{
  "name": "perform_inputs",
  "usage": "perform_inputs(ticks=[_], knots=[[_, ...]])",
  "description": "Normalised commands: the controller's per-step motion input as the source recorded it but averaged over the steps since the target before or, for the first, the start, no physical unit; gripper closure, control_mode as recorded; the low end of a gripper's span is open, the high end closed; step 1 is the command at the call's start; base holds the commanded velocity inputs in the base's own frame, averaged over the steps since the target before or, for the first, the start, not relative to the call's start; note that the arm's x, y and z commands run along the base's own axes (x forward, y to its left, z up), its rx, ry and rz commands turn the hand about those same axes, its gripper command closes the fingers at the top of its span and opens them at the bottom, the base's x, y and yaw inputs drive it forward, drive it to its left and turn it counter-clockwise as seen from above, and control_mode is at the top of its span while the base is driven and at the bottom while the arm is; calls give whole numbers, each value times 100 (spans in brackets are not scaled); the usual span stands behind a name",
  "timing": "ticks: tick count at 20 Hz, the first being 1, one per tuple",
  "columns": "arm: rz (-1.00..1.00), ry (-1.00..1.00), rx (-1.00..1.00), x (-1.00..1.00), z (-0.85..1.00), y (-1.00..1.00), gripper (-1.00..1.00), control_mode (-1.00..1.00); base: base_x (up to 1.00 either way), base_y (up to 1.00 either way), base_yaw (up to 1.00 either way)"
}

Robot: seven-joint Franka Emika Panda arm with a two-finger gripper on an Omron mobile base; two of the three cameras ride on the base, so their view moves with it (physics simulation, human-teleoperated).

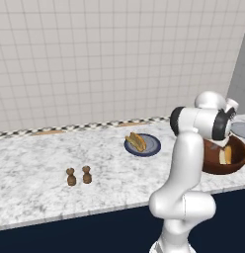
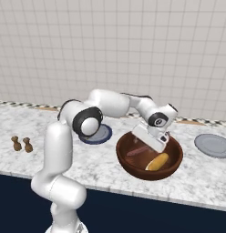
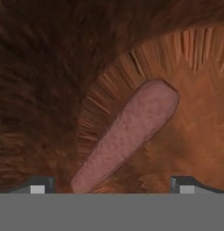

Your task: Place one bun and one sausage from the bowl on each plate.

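Note:
The reddish-brown wooden bowl stands on the counter and holds a pinkish sausage and a yellow bun. My gripper reaches down into the bowl, open, just above the sausage. In the hand view the sausage lies slantwise between my two fingertips, and nothing is gripped. The navy-rimmed plate to the left of the bowl carries a bun and a sausage. The paler grey plate lies bare to the right of the bowl.
Two small brown shakers stand on the marble counter well to the left. A tiled wall runs along the back. The counter's front edge drops to dark blue cabinet fronts.

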Motion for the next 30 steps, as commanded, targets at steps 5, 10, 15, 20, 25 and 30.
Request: perform_inputs(ticks=[5, 10, 15, 20, 25, 30], knots=[[-6, 0, 2, 0, -15, -4, -100, -100, 0, 0, 0], [-12, 0, 0, 0, -8, 28, -100, -100, 0, 0, 0], [-10, 1, 0, -5, -2, 33, -100, -100, 0, 0, 0], [-6, 1, 0, -18, -23, 6, -100, -100, 0, 0, 0], [-4, 0, 0, -13, -25, 1, -100, -100, 0, 0, 0], [-1, 0, -1, -23, -44, 12, -100, -100, 0, 0, 0]])
